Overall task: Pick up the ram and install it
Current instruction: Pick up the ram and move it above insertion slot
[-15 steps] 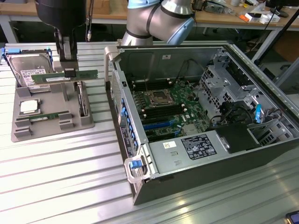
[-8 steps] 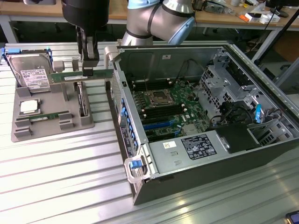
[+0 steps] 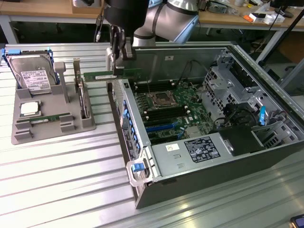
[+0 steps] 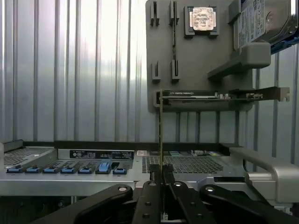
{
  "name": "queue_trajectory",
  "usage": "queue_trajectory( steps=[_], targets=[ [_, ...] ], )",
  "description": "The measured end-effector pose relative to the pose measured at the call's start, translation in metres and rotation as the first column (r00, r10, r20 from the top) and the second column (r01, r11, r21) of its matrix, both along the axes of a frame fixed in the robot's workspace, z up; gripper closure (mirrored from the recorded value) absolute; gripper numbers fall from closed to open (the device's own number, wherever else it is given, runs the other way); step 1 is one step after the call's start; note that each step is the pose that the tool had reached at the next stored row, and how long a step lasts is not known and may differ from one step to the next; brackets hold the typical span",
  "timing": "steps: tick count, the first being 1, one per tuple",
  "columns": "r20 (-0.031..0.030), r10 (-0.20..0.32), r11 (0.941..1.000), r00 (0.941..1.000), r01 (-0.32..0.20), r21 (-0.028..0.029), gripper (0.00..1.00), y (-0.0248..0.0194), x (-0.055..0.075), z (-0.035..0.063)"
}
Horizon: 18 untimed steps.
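Though a white label on the hard drive (image 3: 33, 76) at upper left and a black sticker (image 3: 200, 148) inside the open computer case (image 3: 166, 59) both carried print, none of it could be read. A ribbed metal worktop (image 3: 61, 190) bore the case and a grey holder tray (image 3: 28, 135); wooden benches with clutter ran along the top edge. The arm (image 3: 166, 19) reached down from top centre, its wrist pointing downward between tray and case. The claw (image 3: 118, 65) was closed on the ram (image 3: 97, 75), a green stick held level in the air just above the case's near-left wall. In the wrist view the claw (image 4: 162, 179) pinched the ram (image 4: 161, 130) seen edge-on, fingers (image 4: 150, 191) tight against it.
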<state>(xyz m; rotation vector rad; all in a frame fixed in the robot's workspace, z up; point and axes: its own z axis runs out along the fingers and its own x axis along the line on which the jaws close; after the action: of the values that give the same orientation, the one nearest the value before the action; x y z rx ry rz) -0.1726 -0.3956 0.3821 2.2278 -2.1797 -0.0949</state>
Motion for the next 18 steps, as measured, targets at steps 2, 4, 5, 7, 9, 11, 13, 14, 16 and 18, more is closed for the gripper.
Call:
queue_trajectory(
  steps=[2,4,5,7,9,11,13,14,16,18],
  targets=[
    [-0.0024,0.000,1.0000,1.0000,0.000,0.0000,0.87,0.0000,0.023,0.0000],
    [-0.0044,0.000,1.0000,1.0000,0.000,0.0000,0.87,0.0000,0.043,0.0000],
    [-0.0051,0.000,1.0000,1.0000,0.000,0.0000,0.87,0.0000,0.049,0.0000],
    [-0.0066,0.000,1.0000,1.0000,0.000,0.0000,0.87,0.0000,0.061,0.0000],
    [-0.0090,0.000,1.0000,1.0000,0.000,0.0000,0.87,0.0000,0.079,0.0000],
    [-0.0125,0.000,1.0000,0.9999,0.000,0.0000,0.87,0.0000,0.105,0.0000],
    [-0.0149,0.000,1.0000,0.9999,0.000,0.0000,0.87,0.0000,0.121,0.0000],
    [-0.0155,0.000,1.0000,0.9999,0.000,0.0000,0.87,0.0000,0.124,0.0000],
    [-0.0177,0.000,1.0000,0.9998,0.000,-0.0001,0.87,0.0000,0.140,0.0001],
    [-0.0195,0.000,1.0000,0.9998,0.000,0.0000,0.87,0.0000,0.152,0.0000]
  ],
)
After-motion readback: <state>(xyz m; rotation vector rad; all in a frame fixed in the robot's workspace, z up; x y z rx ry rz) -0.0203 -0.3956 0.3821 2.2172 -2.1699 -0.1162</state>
